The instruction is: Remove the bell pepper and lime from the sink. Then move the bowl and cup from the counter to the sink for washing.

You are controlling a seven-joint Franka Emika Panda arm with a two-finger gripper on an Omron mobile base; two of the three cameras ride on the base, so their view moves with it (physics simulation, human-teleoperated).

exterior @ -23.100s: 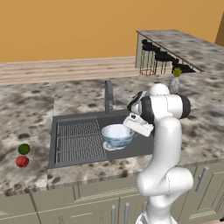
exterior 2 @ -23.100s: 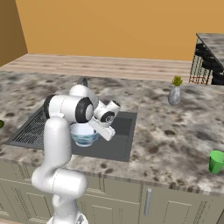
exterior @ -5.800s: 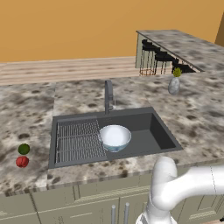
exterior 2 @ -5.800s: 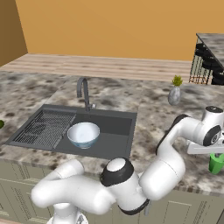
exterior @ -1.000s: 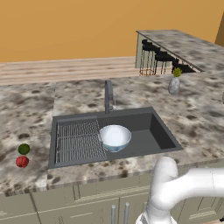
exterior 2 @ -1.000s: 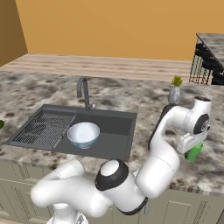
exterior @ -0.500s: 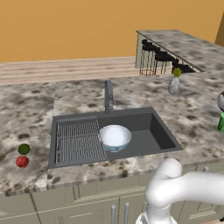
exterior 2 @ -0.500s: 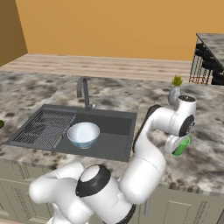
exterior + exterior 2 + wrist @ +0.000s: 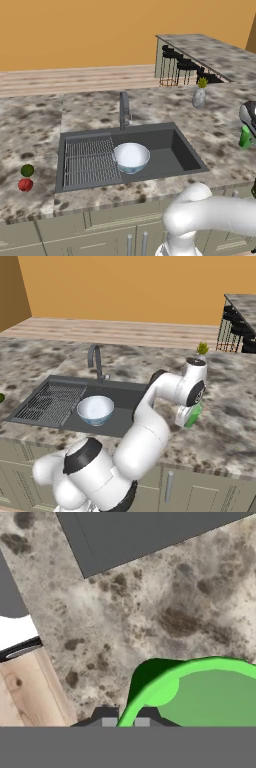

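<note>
My gripper (image 9: 186,417) is shut on the rim of the bright green cup (image 9: 193,414) and holds it above the counter (image 9: 227,428) just right of the sink (image 9: 118,423). In the hand view the cup (image 9: 200,694) sits at the fingertips (image 9: 106,717), with the sink's corner (image 9: 150,532) ahead. From the left base view the cup (image 9: 245,136) hangs under the hand (image 9: 245,128) at the far right. The bowl (image 9: 131,156) lies in the sink (image 9: 172,159) beside the wire rack. The lime (image 9: 27,170) and bell pepper (image 9: 25,185) rest on the counter (image 9: 30,150) left of the sink.
A dark faucet (image 9: 123,110) stands behind the basin. A grey vase with a plant (image 9: 199,96) sits on the counter at the back right. The raised stone bar with stools (image 9: 210,55) lies beyond it. The counter's front edge runs close below the sink.
The arm has swung toward the sink with the cup in its grip, moving left in the right base view. Bowl, lime and bell pepper have stayed put.
</note>
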